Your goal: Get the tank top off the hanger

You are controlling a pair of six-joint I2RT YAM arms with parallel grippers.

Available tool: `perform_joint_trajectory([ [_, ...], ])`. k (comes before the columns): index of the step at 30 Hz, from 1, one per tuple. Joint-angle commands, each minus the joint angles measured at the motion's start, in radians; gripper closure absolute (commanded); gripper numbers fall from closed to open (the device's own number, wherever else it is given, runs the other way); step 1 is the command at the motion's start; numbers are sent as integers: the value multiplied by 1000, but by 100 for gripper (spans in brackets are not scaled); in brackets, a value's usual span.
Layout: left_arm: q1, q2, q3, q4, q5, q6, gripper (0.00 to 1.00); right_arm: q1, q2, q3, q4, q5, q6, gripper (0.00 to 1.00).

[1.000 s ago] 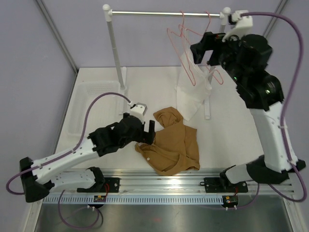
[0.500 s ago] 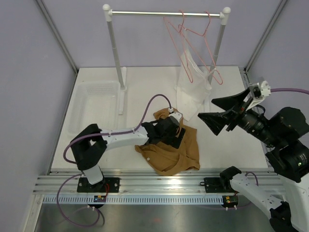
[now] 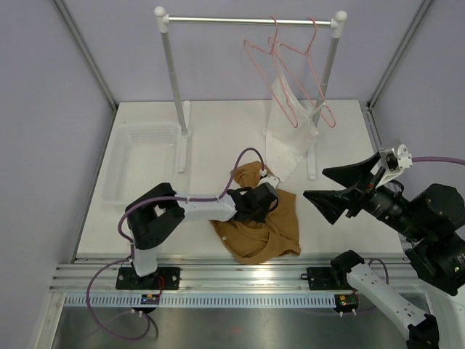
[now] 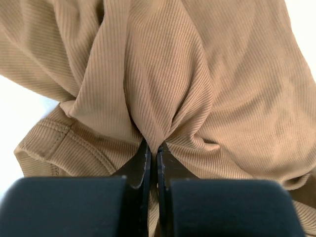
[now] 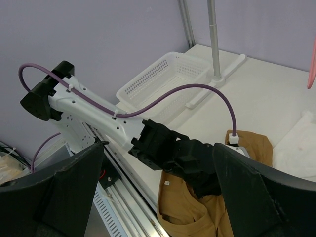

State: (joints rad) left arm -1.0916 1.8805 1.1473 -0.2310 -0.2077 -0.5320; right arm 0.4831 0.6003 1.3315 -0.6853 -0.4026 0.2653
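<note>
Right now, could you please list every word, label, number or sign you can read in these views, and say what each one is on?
No text can be read in any view.
The small white tag at the neck of the tank top is too small to make out.

Tank top (image 4: 197,74) caramel-tan, finely ribbed; hangers (image 3: 270,83) pink; sheer garment (image 3: 287,142) white; basket (image 5: 163,74) white

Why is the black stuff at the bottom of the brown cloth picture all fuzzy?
Left wrist view: the left gripper sits too close to the lens, so it blurs, while the ribs of the tank top look sharp. Right wrist view: the right gripper is likewise soft-edged at the lower corners. Top external view: sharp throughout, even light, faint shadows.
</note>
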Motion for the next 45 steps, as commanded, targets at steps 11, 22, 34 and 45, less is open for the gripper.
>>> perform_joint_trajectory([
  [11,174,-651,110,-351,-291,142,100,-3,-28,-6,-3,71,-26,1],
  [22,516,-712,509,-614,-292,257,100,-3,-30,-20,16,73,-11,0],
  [34,1055,-526,609,-659,99,339,100,-1,-22,-87,105,53,20,0],
  [45,1167,-327,510,-610,200,320,100,-3,16,-135,191,90,45,0],
])
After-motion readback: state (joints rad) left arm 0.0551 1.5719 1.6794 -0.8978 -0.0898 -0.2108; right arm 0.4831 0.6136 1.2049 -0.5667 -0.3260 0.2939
